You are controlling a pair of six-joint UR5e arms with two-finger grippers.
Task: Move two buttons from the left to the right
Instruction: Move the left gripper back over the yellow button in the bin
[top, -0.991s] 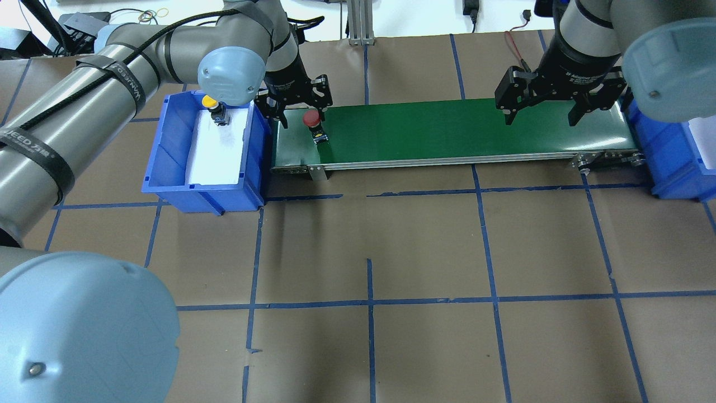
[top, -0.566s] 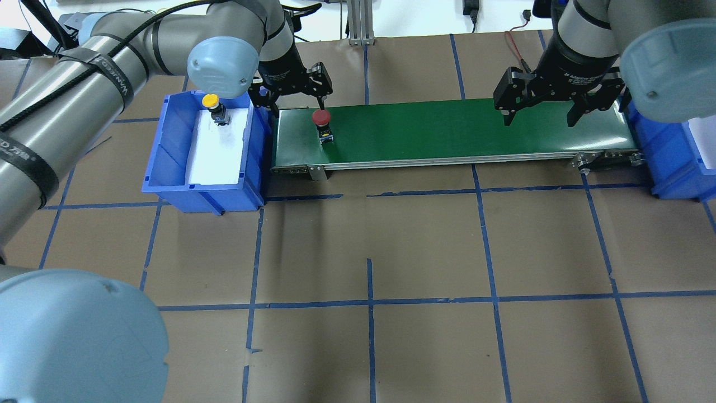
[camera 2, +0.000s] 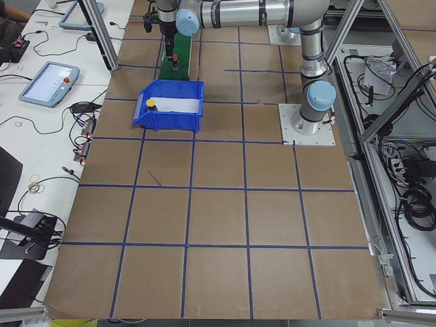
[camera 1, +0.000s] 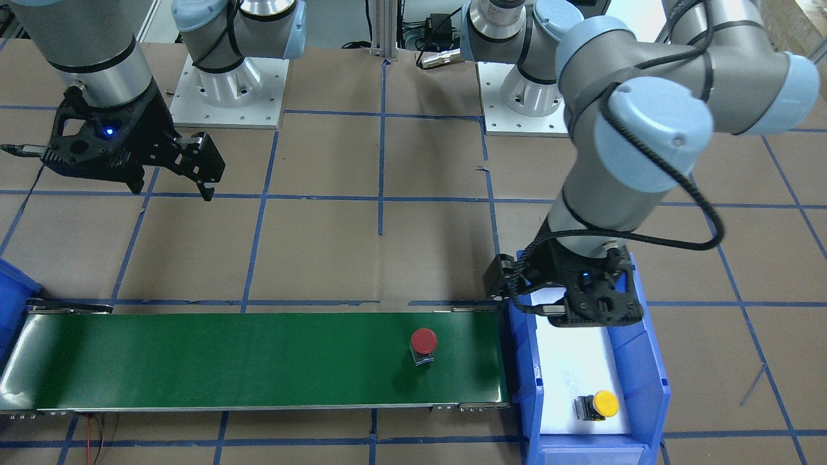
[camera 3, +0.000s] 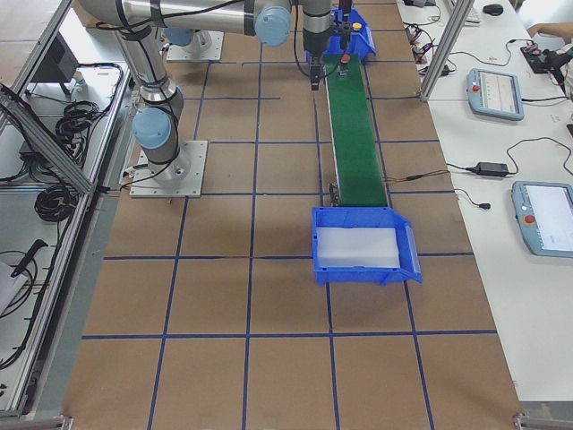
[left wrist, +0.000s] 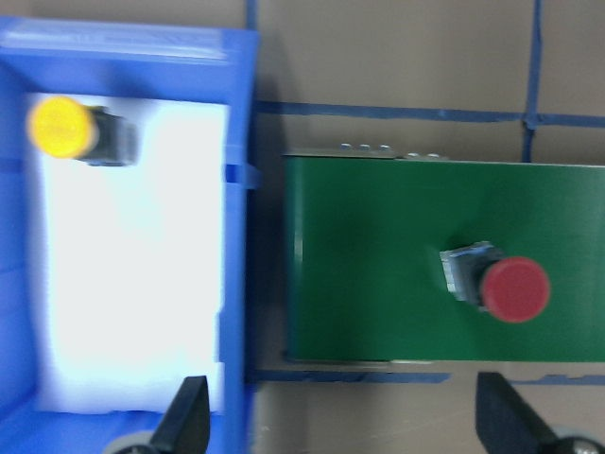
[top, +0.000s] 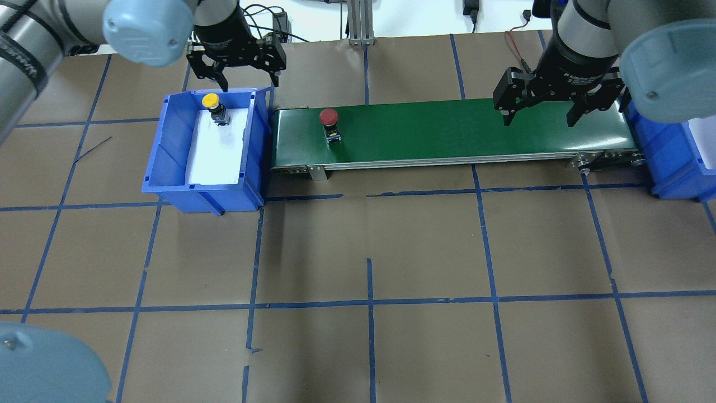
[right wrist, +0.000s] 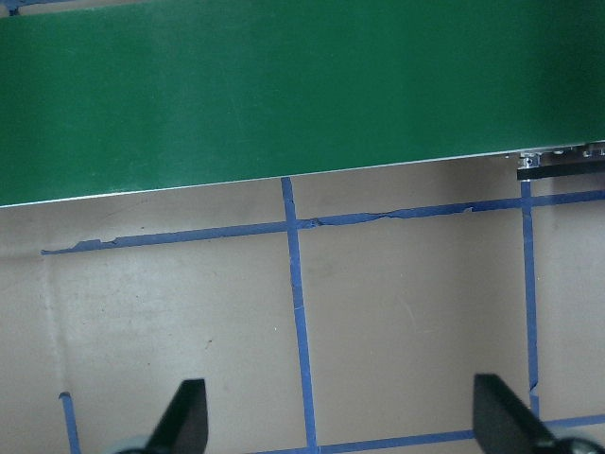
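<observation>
Button with red cap (top: 329,116) sits on belt (top: 447,131) near its left end, yellow button (top: 211,101) in left bin (top: 168,145), neither delivered; left gripper (top: 249,78), right gripper (top: 538,117) both spread wide, empty.

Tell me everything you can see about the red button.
The red button has a round, matte red mushroom cap on a small black-grey switch body. It stands upright on the green belt, near the end beside the blue bin on the robot's left. Only the belt touches it; no gripper holds it. The left gripper is open and well apart from it, by the bin's far edge.
</observation>
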